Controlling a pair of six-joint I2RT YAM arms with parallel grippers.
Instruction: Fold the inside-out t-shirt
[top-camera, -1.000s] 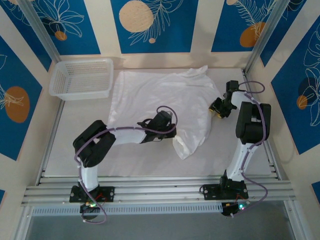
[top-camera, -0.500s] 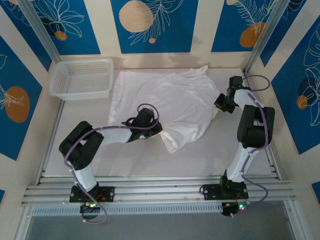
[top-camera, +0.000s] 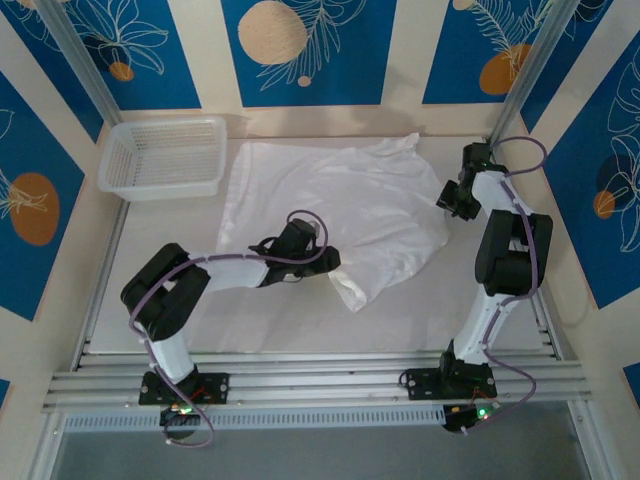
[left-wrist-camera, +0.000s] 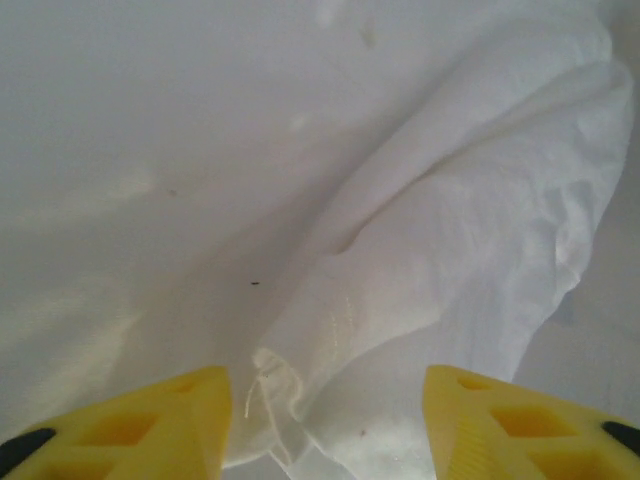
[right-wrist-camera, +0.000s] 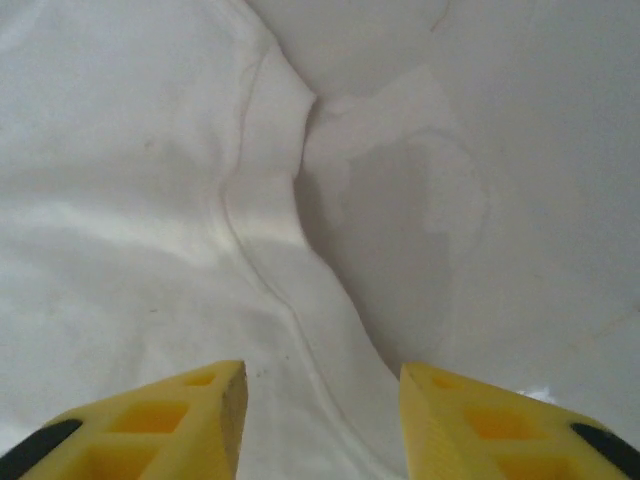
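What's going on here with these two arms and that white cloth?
Two robot arms are working on folding a white t-shirt spread wrinkled on the table. The left gripper hovers open over a bunched fold at its near edge; the right gripper is open over its right edge. Neither is gripping the cloth.

Shirt (top-camera: 350, 195) partly covered and cropped
The left arm (top-camera: 235, 268) hides its near left edge from above; each wrist view cuts the cloth off at its edges, and the fingers (left-wrist-camera: 140, 420) at the bottom
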